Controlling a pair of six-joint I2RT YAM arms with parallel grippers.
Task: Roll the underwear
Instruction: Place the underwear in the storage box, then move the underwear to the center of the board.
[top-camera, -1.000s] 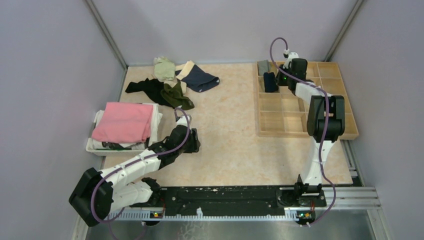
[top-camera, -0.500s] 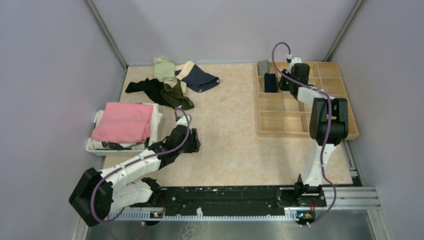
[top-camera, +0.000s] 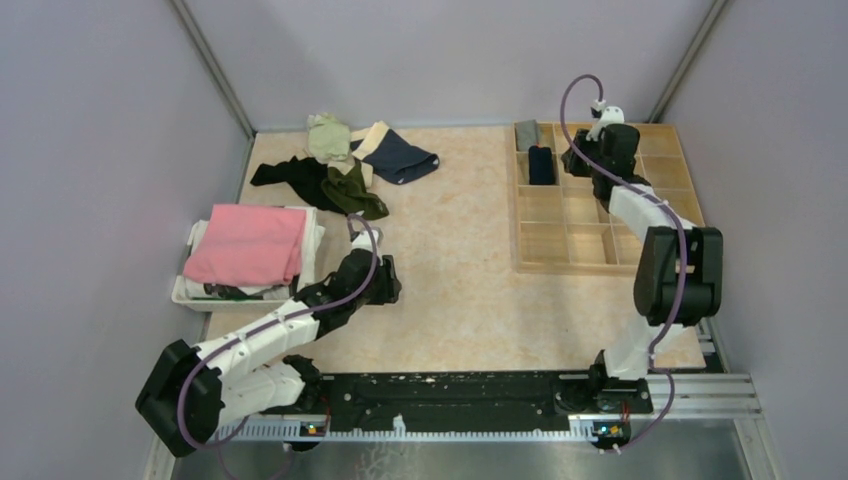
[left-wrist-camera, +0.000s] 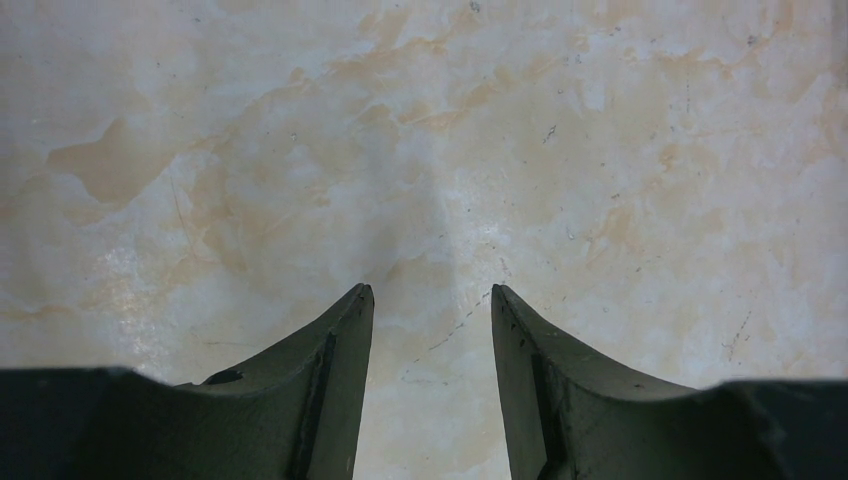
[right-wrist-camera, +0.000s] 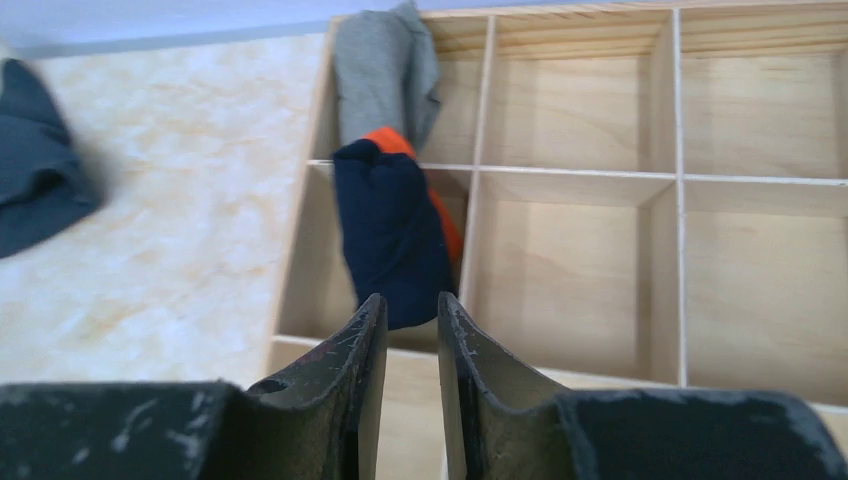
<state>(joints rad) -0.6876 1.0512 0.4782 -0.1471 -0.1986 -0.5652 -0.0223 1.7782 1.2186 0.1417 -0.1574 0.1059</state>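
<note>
Hovering just short of the rolled navy underwear (right-wrist-camera: 390, 235) in the wooden tray (right-wrist-camera: 575, 175) by the desk's (top-camera: 450, 250) far right corner, the right gripper (right-wrist-camera: 408, 300) stands slightly apart, empty. The left gripper (left-wrist-camera: 430, 290) gapes over bare desk. Loose underwear (top-camera: 345, 165) lies heaped near the far left corner.

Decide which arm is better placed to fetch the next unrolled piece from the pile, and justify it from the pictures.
Probably left. The left tool, open, hovers over bare table on the underwear pile side. The right tool is over the wooden organizer, by the navy roll.
</note>
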